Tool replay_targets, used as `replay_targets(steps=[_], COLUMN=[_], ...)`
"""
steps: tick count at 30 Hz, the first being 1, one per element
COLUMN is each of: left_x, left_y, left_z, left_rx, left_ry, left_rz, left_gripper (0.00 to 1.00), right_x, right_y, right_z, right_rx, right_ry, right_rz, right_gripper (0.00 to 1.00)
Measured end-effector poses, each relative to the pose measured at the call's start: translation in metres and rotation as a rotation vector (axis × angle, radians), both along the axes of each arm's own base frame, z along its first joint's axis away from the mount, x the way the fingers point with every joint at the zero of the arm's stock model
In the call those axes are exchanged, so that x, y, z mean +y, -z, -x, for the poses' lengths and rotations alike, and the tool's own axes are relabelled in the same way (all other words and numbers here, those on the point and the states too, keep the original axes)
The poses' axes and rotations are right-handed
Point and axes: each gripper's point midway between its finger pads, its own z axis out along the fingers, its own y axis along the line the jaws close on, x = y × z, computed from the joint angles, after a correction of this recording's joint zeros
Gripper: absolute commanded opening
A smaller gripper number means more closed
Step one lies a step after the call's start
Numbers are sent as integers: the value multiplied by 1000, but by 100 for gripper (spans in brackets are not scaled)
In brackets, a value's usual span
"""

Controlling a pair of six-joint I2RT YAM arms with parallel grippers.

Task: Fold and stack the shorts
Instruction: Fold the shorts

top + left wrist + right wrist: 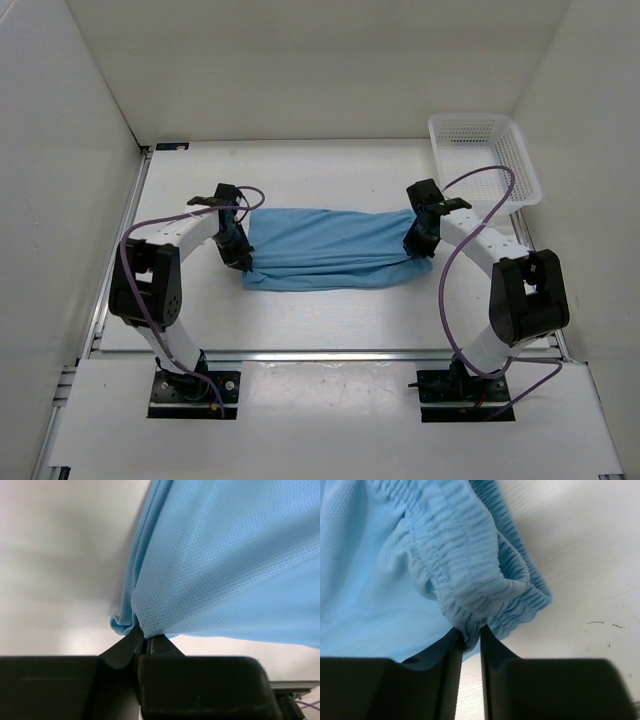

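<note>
I grip the shorts [325, 248], left tool [145, 639] and right tool [472, 630] each clamped on a thin edge that tension could free.

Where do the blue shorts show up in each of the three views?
Top external: shorts mid-table, spread left to right.
Left wrist: shorts fill the upper right, an edge pinched in the left tool.
Right wrist: shorts at upper left, gathered waistband pinched in the right tool.
Shared landmark: the white table beneath.
</note>
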Motion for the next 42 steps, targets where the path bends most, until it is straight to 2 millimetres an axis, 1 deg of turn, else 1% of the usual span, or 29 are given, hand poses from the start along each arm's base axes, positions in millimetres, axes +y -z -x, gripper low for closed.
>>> replay_targets(steps=[3,4,5,6,12,15,17,20,23,25,26,28,31,32,34,35,36,38,40,42], left_x=[6,7,8,8,8,8,8,8,8,9,10,11,12,12,12,13,13,17,21,25], left_y=[-5,-5,-4,-3,-3,-3,-2,-1,0,0,0,0,1,1,3,4,4,5,5,5], left_z=[11,13,15,15,16,16,16,17,17,17,17,16,16,17,18,19,20,20,18,17], left_rx=[1,6,10,13,13,14,17,20,24,25,25,25,25,27,32,35,37,39,39,38], left_ry=[0,-1,-1,-1,3,5,6,6,7,5,3,-1,-4,-4,-4,-6,-7,-16,-28,-39], left_rz=[-3,-4,-6,-6,-6,-4,-4,-5,-6,-6,-6,-7,-7,-7,-8,-8,-8,-9,-10,-11], left_gripper=[10,10,10,10,10,10,10,10,10,10,10,10,10,10,10,10,10,10,10,10], right_x=[1,0,-1,-2,-2,-2,-1,2,6,10,11,10,5,3,3,3,3,1,-2,-1], right_y=[1,1,1,2,0,-5,-14,-39,-63,-69,-66,-50,-13,-1,19,27,30,33,27,12], right_z=[2,3,3,3,1,-1,-1,2,9,16,21,37,67,77,95,102,105,108,108,101], right_rx=[4,5,6,6,0,-18,-45,-112,-176,-200,-196,-157,-48,-9,61,95,115,133,133,92], right_ry=[-11,-11,-10,-14,-24,-34,-42,-63,-81,-91,-92,-90,-71,-65,-56,-56,-49,-45,-44,-48], right_rz=[10,14,20,24,33,34,30,17,-2,-12,-13,-2,27,37,40,42,43,53,66,60], right_gripper=[25,20,5,0,0,0,0,0,0,0,0,0,0,3,19,42,60,90,95,98])
